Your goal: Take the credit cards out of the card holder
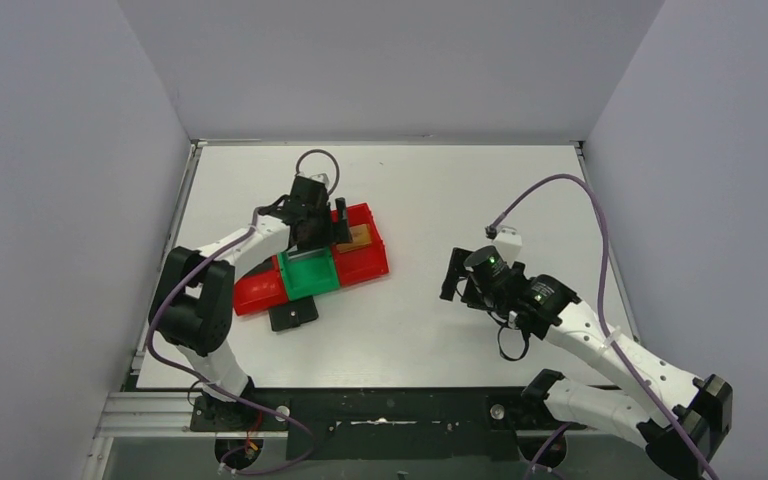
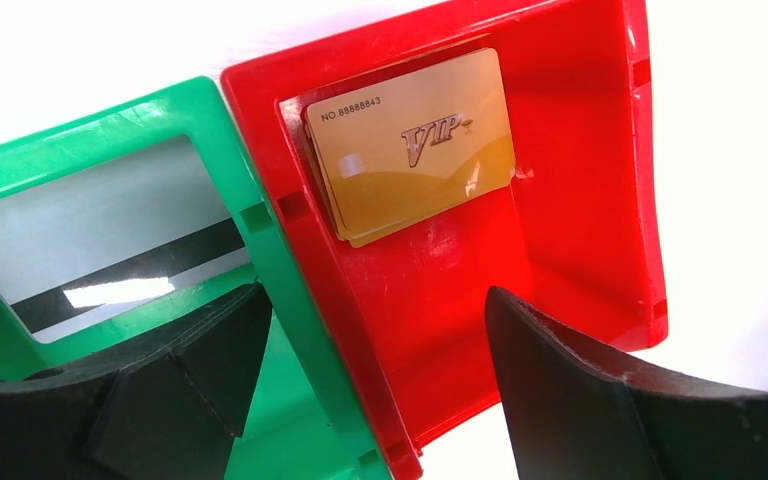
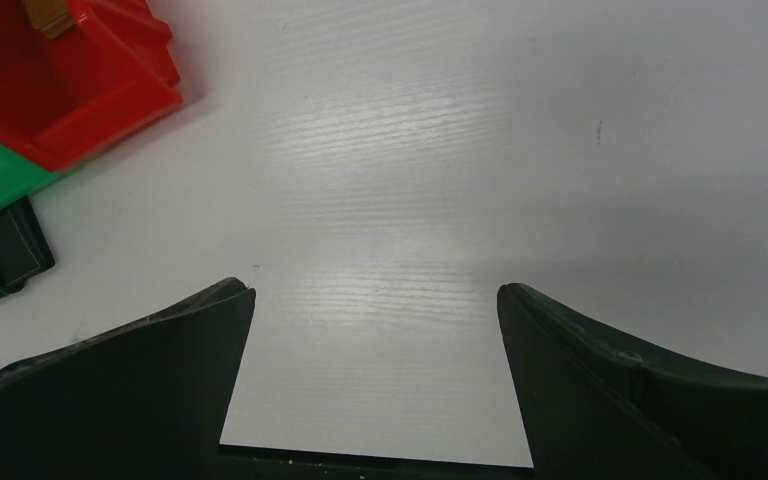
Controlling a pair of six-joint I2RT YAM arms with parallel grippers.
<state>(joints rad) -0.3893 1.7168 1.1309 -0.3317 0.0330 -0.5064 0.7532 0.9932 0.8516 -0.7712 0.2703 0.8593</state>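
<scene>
I work in a robot test cell, a lab set-up: a bare white table (image 1: 480,190) boxed in by plain grey wall panels (image 1: 60,200), an aluminium rail (image 1: 150,410) along its near edge, and a purple cable (image 1: 600,240) looping off my right arm (image 1: 600,340).

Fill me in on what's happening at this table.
Two robot arms are emptying a card holder, which lies on the table just in front of the green bin. The left gripper hangs open over a red bin, where a gold card lies. A silver card with a dark stripe lies in the green bin beside it. The right gripper is open over bare table, holding nothing.
</scene>
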